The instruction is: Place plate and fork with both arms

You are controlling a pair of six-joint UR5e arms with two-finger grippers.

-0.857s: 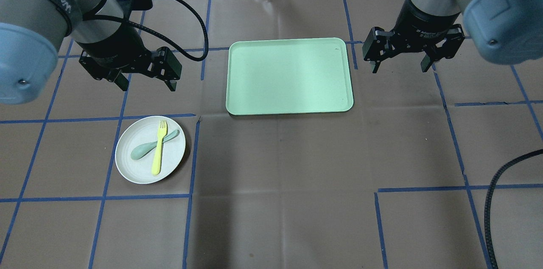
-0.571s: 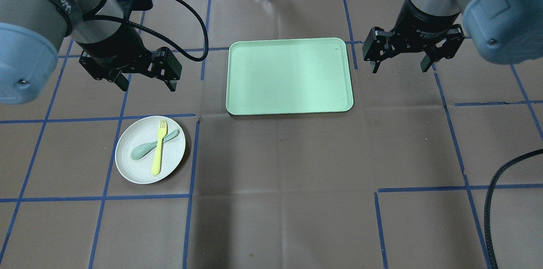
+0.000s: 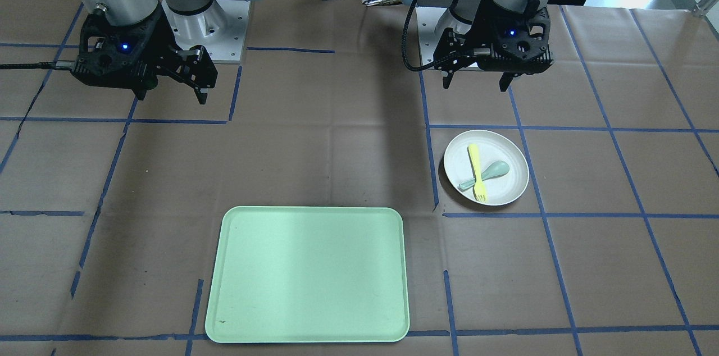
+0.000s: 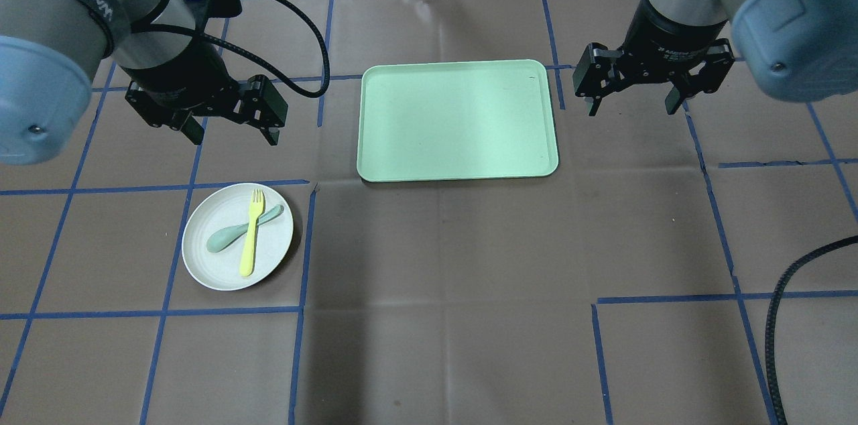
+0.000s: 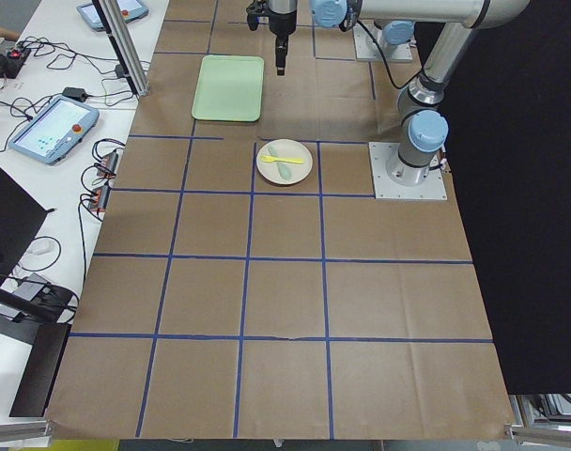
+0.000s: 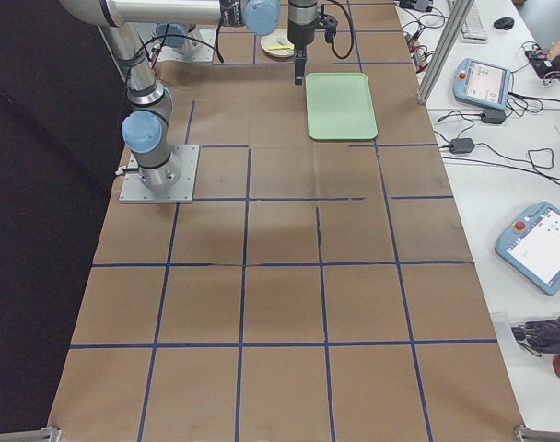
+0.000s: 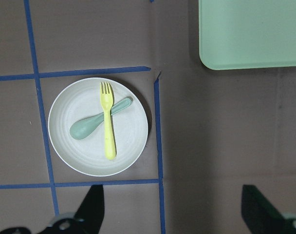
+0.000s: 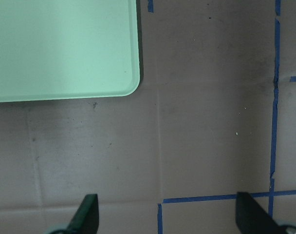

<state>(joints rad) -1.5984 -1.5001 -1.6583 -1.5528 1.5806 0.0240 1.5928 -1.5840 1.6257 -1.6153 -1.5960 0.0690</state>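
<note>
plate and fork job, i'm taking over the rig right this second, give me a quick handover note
Left gripper: open, empty, raised above the table close to the plate.
Right gripper: open, empty, raised beside the tray, on its right.
Things: the plate sits on the table on the robot's left, nearer the robot than the tray. The fork lies on the plate, crossed over a spoon. Nothing is on the tray.
Done: nothing; neither plate nor fork is grasped.
Left: pick up the plate and the fork, one per arm, and place them, probably on the tray.
</note>
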